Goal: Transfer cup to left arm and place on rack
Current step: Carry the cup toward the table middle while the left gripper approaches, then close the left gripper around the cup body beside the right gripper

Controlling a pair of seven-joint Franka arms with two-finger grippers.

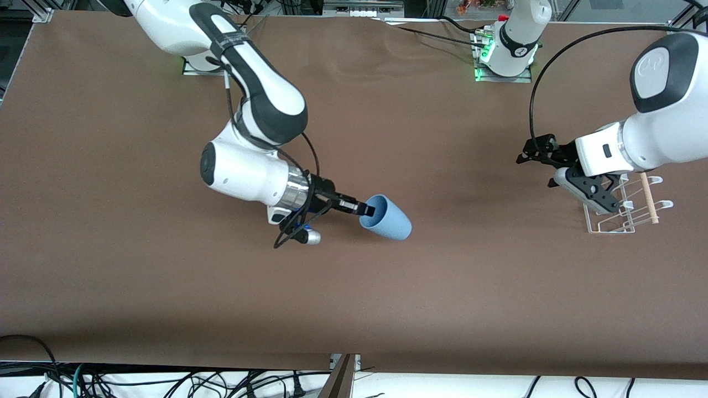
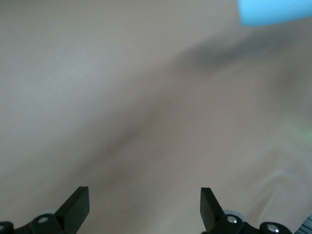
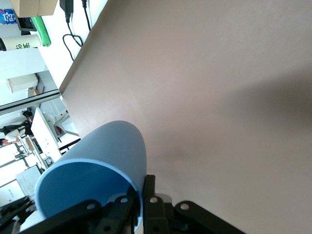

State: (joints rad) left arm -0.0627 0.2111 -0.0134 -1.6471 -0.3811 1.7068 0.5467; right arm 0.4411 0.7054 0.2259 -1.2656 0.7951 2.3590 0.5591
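The light-blue cup [image 1: 387, 218] is held tilted on its side, high over the middle of the table. My right gripper [image 1: 369, 210] is shut on its rim, one finger inside the mouth and one outside; the right wrist view shows the cup [image 3: 112, 146] pinched in that gripper [image 3: 142, 195]. My left gripper [image 1: 545, 168] is open and empty, over the table beside the rack [image 1: 630, 207] and partly covering it. In the left wrist view the open gripper [image 2: 145, 204] faces bare cloth, with a corner of the cup [image 2: 273, 10] at the picture's edge.
The brown cloth [image 1: 354, 309] covers the whole table. The rack stands toward the left arm's end. Both arm bases [image 1: 506, 55] stand along the table's back edge. Cables [image 1: 166, 381] hang below the front edge.
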